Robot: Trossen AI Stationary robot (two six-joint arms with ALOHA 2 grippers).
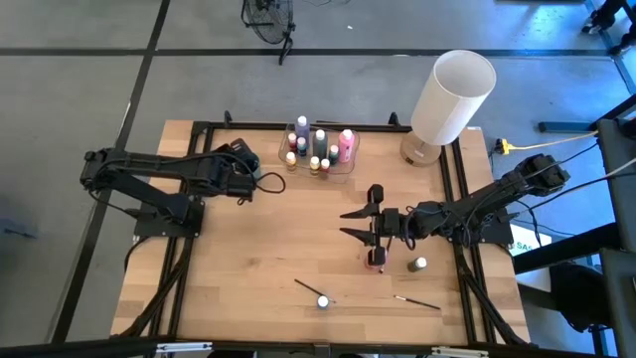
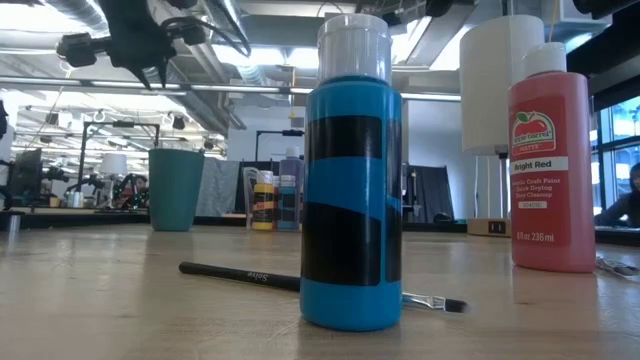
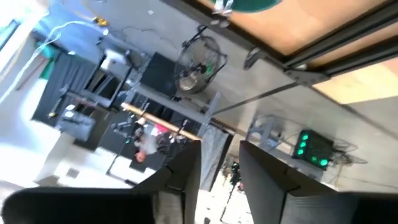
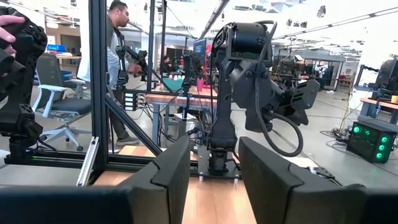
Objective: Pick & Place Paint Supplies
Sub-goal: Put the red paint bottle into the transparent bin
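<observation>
My right gripper [image 1: 360, 223] sits mid-table, fingers spread partway with nothing between them; in the right wrist view the gap shows only bare table [image 4: 211, 205] and my other arm. The red bottle [image 1: 377, 259] stands upright just beside the gripper, off to the table's front-edge side of the fingertips, so I judge the next move as a short sideways shift toward that edge, not a reach forward. A white-capped bottle [image 1: 420, 265] stands near it, back along my right forearm's side, also upright. Farther toward the front edge, well apart from the gripper, lie 2 brushes: a dark-handled brush [image 1: 308, 289] running diagonally with the blue bottle [image 1: 323, 300] touching or just beside its end, and a thin brush [image 1: 417, 302] lying nearly parallel to the front edge. The bottles' long axes are vertical, so they want a level side grip; the brushes lie flat and want a top-down pinch across the handle. The clear container [image 1: 320, 151] with about 10 bottles is well ahead of the gripper toward the far edge, beside the white cylinder [image 1: 452, 96]. My left gripper [image 1: 250, 177] waits by the container, near the green cup but well apart from the other loose items, fingers slightly apart and empty in its wrist view. Right arm is clearly nearer to every loose item except the green cup.
</observation>
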